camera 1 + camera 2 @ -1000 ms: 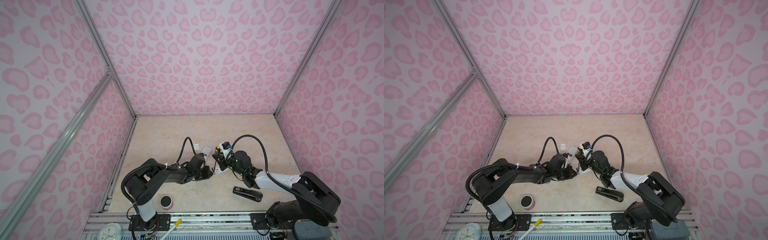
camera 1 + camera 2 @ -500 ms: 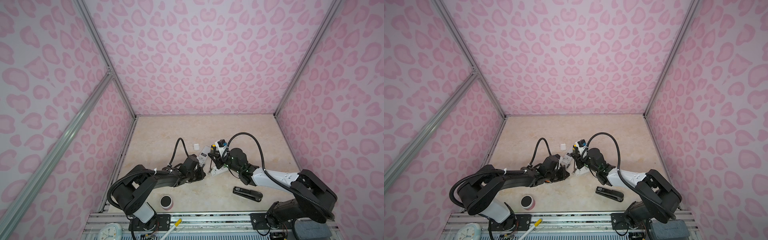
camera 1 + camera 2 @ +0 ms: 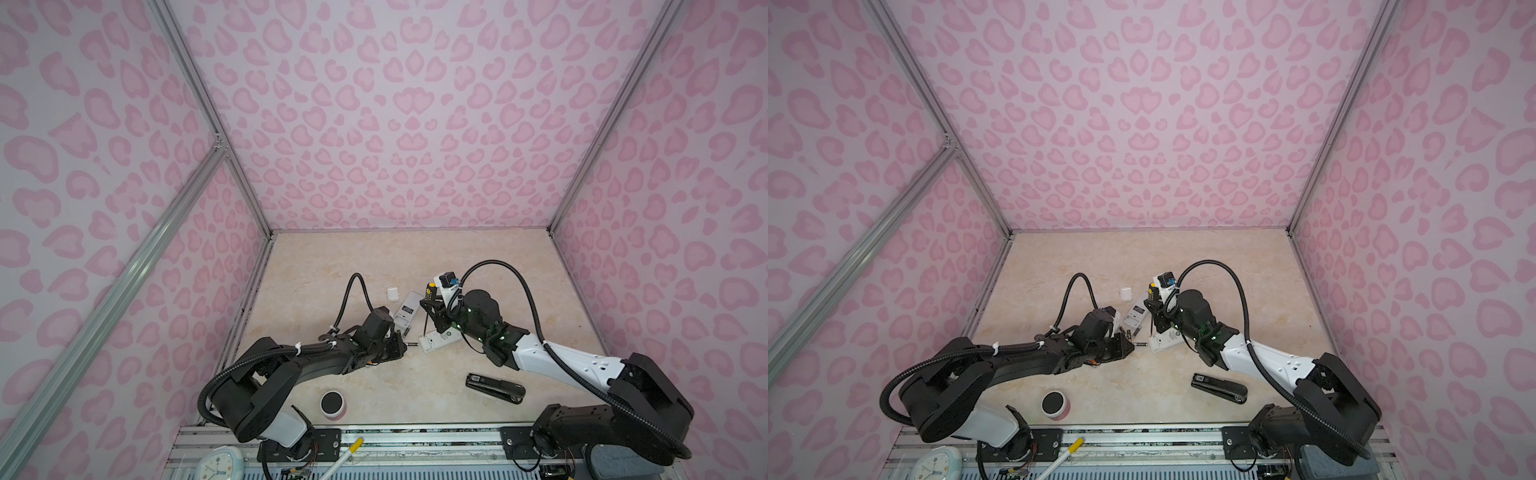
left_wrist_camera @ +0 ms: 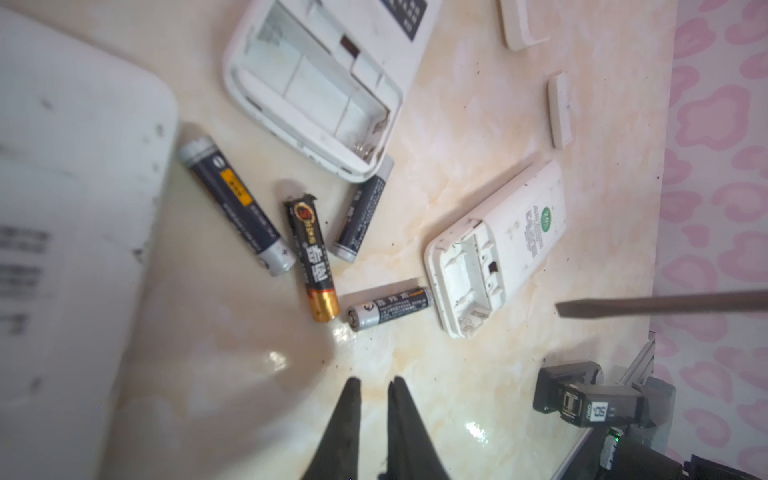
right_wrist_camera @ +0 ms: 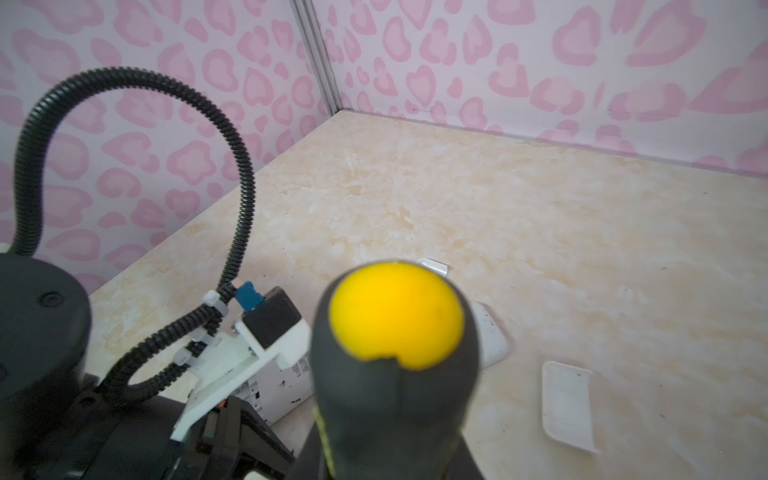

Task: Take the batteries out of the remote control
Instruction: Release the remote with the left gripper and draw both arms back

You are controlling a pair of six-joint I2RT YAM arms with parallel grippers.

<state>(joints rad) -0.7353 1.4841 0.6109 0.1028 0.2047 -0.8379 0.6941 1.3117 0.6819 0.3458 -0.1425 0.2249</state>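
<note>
Centrally on the beige table (image 3: 374, 257), four batteries (image 4: 311, 259) lie loose outside both remotes, clustered between the left gripper (image 4: 375, 382) and the two white housings. Three are dark with silver ends. The fourth is black with a gold end and a torn wrapper at its other end. The wide remote (image 4: 332, 75) lies back upward with its cover off, its battery bay bare and the springs showing. One dark battery has an end right at the open-bay end of this remote. The narrow remote (image 4: 519, 232) is likewise back upward and uncovered, with a bare bay. Another battery lies just beside its open end; whether they touch cannot be told. Two small white covers (image 4: 561, 110) rest on the table apart from both remotes. The left gripper sits low over the table near the batteries, jaws narrowly parted and holding nothing. The right gripper (image 3: 433, 309) is clamped on the black handle of a screwdriver (image 5: 395, 316), whose yellow cap shows in the lower middle of the right wrist view. The flat blade points toward the narrow remote's open end without touching it. A black stapler (image 3: 494, 387) lies near the right arm, well apart from the batteries.
</note>
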